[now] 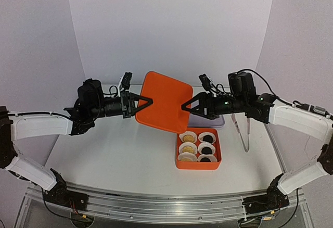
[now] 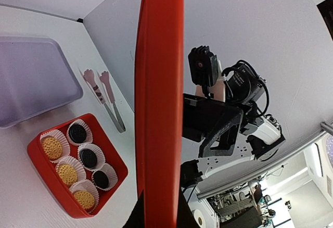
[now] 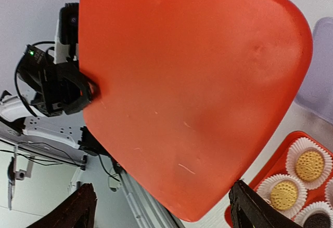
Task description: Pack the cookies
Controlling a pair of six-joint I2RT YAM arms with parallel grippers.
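**Top view.** My left pincer (image 1: 148,101) and my right pincer (image 1: 185,105) are each clenched on an opposite edge of the orange lid (image 1: 164,99). The lid hangs tilted at frame centre, above the desk (image 1: 114,155). Lower and right of centre, the cookies (image 1: 188,148) sit in the orange box (image 1: 197,166), each in a white paper cup (image 1: 180,136). The golden ones are in the left column and the dark ones in the right. Tongs (image 1: 244,131) lie at the right, apart from the box, and a lavender tray (image 1: 218,122) shows just behind it.

**Left wrist view.** The lid runs edge-on down mid-frame, its lower end pinched at the bottom edge. The box sits at lower left with all six cups filled.

**Right wrist view.** The lid's broad face fills the frame. My fingers (image 3: 80,212) show only at the bottom corners, and their contact with the lid is out of sight. Golden cookies peek in at lower right.

The cookies look light, brittle and crumbly, and their cups look soft enough to crush. I judge they are best not pinched at all but moved by the box's stiff walls. The lid seems thin, rigid, smooth and light. Held by bare edges it could pivot or slip, so opposite rims are the place to hold it.
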